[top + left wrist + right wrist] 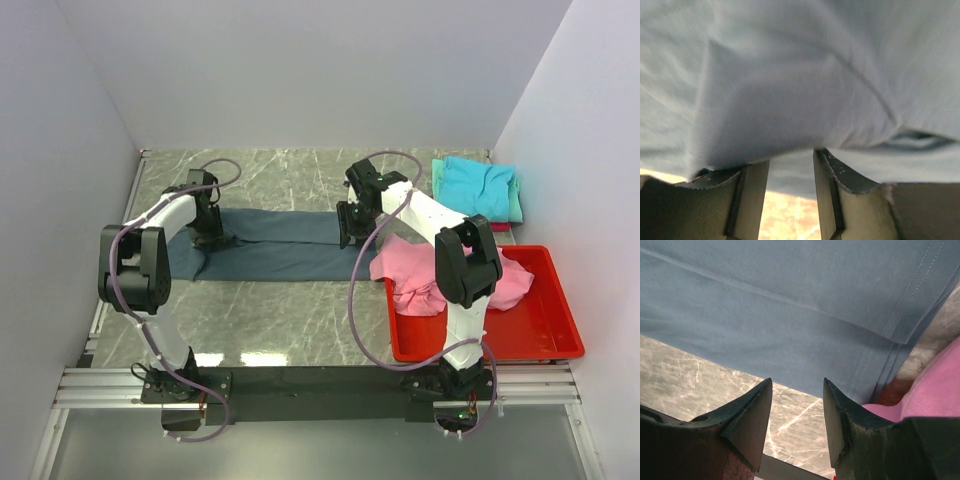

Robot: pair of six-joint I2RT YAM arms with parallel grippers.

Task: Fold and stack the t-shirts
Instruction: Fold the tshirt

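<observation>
A dark slate blue-grey t-shirt (280, 245) lies folded into a long strip across the middle of the table. My left gripper (209, 234) is down on its left end. In the left wrist view the cloth (800, 75) fills the frame and a fold drapes over the fingertips, while the jaws of the left gripper (792, 156) stand apart. My right gripper (350, 228) is at the strip's right end. It stands open (797, 384) just short of the shirt's near edge (790, 315), with bare table between its fingers. A pink t-shirt (440, 272) lies crumpled.
The pink t-shirt sits in a red bin (545, 335) at the front right and spills over its rim. Its cloth (940, 385) shows right beside the right finger. A folded stack topped by turquoise (478, 187) lies at the back right corner. White walls enclose the table.
</observation>
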